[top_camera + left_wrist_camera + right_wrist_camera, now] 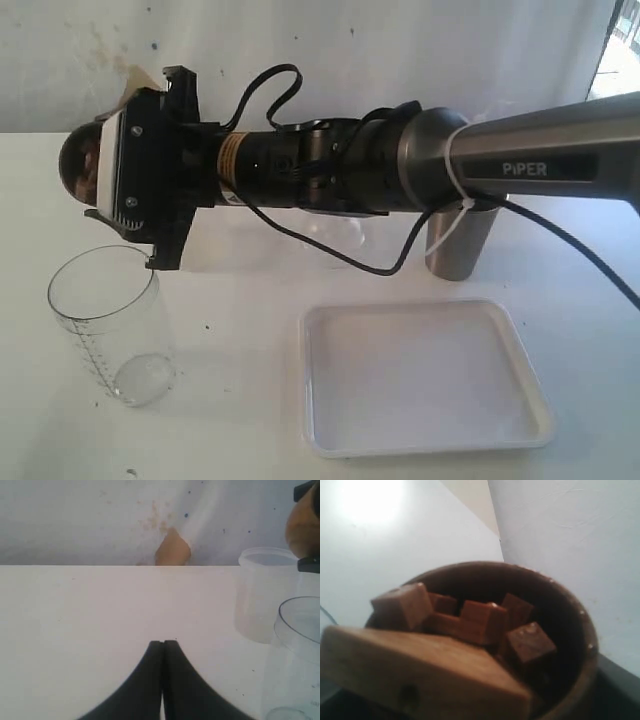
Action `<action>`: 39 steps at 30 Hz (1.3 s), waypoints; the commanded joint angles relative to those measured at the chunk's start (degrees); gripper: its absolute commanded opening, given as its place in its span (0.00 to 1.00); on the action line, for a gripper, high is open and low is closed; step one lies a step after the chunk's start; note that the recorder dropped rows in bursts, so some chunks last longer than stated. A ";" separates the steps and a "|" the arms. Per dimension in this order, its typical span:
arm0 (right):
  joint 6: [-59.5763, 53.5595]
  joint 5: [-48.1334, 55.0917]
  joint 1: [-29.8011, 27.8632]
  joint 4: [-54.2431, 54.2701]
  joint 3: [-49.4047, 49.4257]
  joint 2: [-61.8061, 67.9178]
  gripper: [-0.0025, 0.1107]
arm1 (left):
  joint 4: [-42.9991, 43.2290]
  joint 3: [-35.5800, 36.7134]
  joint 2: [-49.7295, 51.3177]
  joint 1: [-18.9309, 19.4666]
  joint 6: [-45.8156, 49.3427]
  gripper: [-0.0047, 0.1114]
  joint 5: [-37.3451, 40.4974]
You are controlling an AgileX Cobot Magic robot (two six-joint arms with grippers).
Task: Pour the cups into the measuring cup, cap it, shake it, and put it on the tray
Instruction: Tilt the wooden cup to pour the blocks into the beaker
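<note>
My right gripper point(106, 172) reaches across to the far left and is shut on the sides of the dark-brown wooden cup point(78, 165). It holds the cup in the air just above the clear measuring cup point(108, 325). In the right wrist view the wooden cup point(570, 630) holds several brown cubes point(485, 622), with its tan handle in front of the rim. The measuring cup stands upright and nothing shows inside it. Behind the arm stands the steel tumbler point(458, 245). The white tray point(425, 378) lies at the front right. My left gripper point(163, 642) is shut on nothing, well above the table.
A clear dome-shaped lid point(330, 238) sits behind the right arm, partly hidden. The left wrist view shows a translucent container point(262, 592) beside the measuring cup point(297, 655), with the wooden cup point(302, 525) above them. A white wall closes the table's far edge.
</note>
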 commanded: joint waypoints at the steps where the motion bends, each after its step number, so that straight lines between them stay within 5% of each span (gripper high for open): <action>1: -3.44 2.80 1.44 0.38 -0.36 -0.81 0.02 | 0.03 0.25 -0.25 -0.08 -0.12 0.04 -0.10; 39: -29.02 8.95 3.65 0.38 -0.39 -1.96 0.02 | 0.03 0.25 -0.25 -0.08 -0.12 0.04 -0.10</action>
